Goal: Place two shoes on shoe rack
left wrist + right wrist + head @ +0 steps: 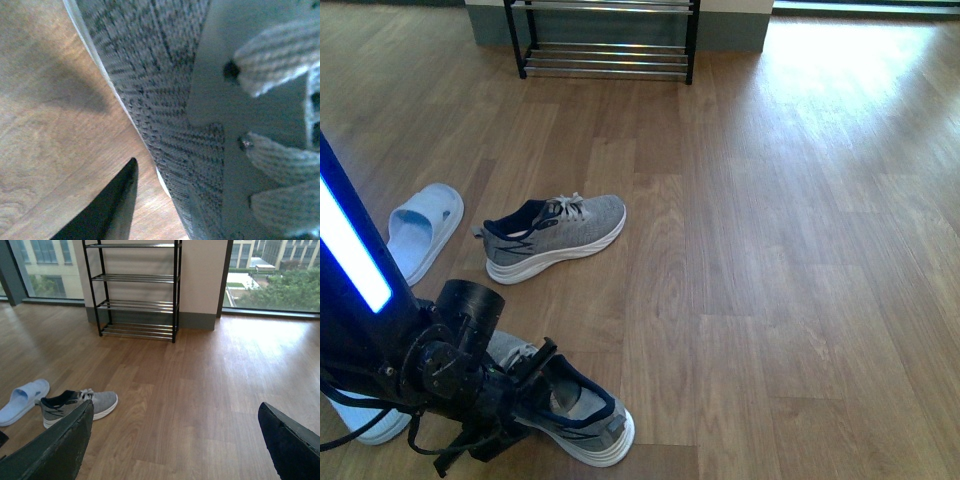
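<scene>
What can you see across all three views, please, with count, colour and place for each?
Sneakers: two, grey with white soles; one on the floor mid-left, one nearest, at the left arm.
Slides: two, pale blue; one left of the farther sneaker, one partly hidden under the left arm.
Rack: one, black with silver bars, far ahead by the wall.
Floor: brown wood.
Windows: either side of that wall, right wrist view.
Left fingers: black, one visible beside the near sneaker's sole.
Right fingers: two, dark, apart, holding nothing.
</scene>
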